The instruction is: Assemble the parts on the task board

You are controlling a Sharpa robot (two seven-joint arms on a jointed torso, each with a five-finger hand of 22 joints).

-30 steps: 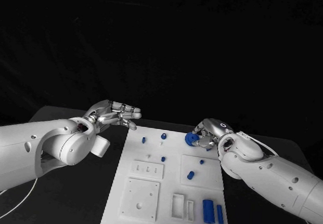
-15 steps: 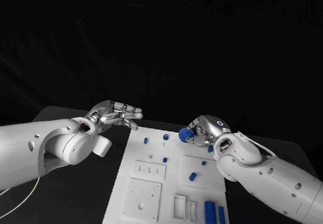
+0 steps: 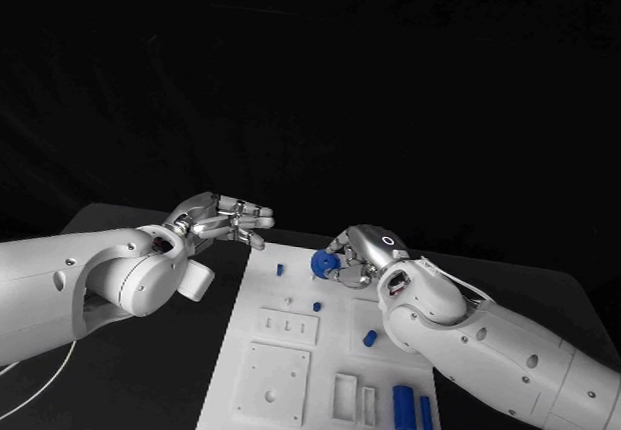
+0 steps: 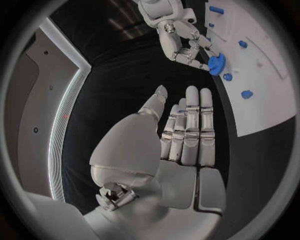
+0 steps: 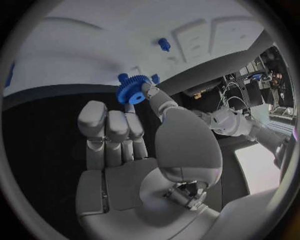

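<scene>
The white task board [image 3: 277, 373] lies lengthwise in the middle of the table. My right hand [image 3: 359, 251] hovers over the board's far end and pinches a blue gear [image 3: 325, 263] between thumb and fingertip, as the right wrist view shows for the gear [image 5: 132, 90] too. A small blue peg [image 5: 155, 78] stands just beside the gear. My left hand [image 3: 227, 217] hangs off the board's far left corner, fingers straight and apart, holding nothing. From the left wrist view the left hand [image 4: 181, 145] faces the gear [image 4: 216, 64].
Other blue parts on the board: a peg [image 3: 279, 269] near the far left edge, a peg [image 3: 316, 304] in the middle, a short piece [image 3: 370, 336] to the right, two long pieces [image 3: 412, 408] near the front right. White recessed blocks [image 3: 285, 325] sit mid-board.
My right hand has carried the blue gear leftward across the board's far end, toward the peg there. The left arm has stayed where it was.
</scene>
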